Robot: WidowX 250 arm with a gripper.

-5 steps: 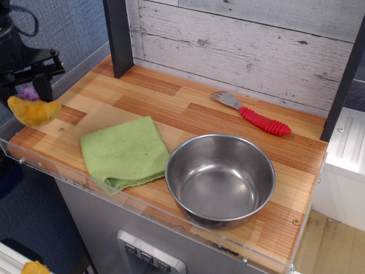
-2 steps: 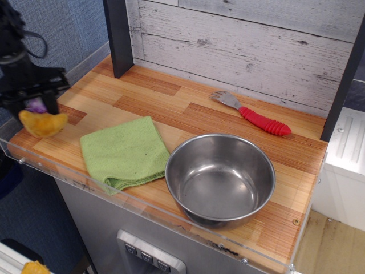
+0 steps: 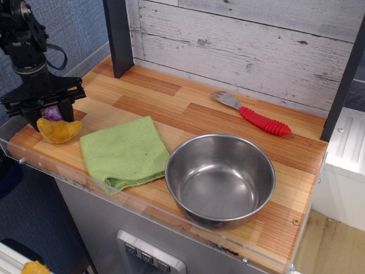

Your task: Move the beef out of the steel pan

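Observation:
The beef (image 3: 59, 131), a mustard-orange lump with a purple bit on top, is at the front left corner of the wooden counter, left of the green cloth. My gripper (image 3: 51, 117) stands right over it with its black fingers (image 3: 70, 109) on either side of the purple end, shut on the beef and holding it low, at or just above the wood. The steel pan (image 3: 220, 178) is a shiny round bowl at the front middle-right, empty, far from the gripper.
A folded green cloth (image 3: 124, 150) lies between the beef and the pan, touching the pan's rim. A fork with a red handle (image 3: 256, 119) lies at the back right. A dark post (image 3: 118, 35) stands at the back left. A clear lip (image 3: 85, 185) runs along the front edge.
My gripper has carried the beef to the right and down, from beyond the counter's left edge to a spot over its front left corner beside the cloth.

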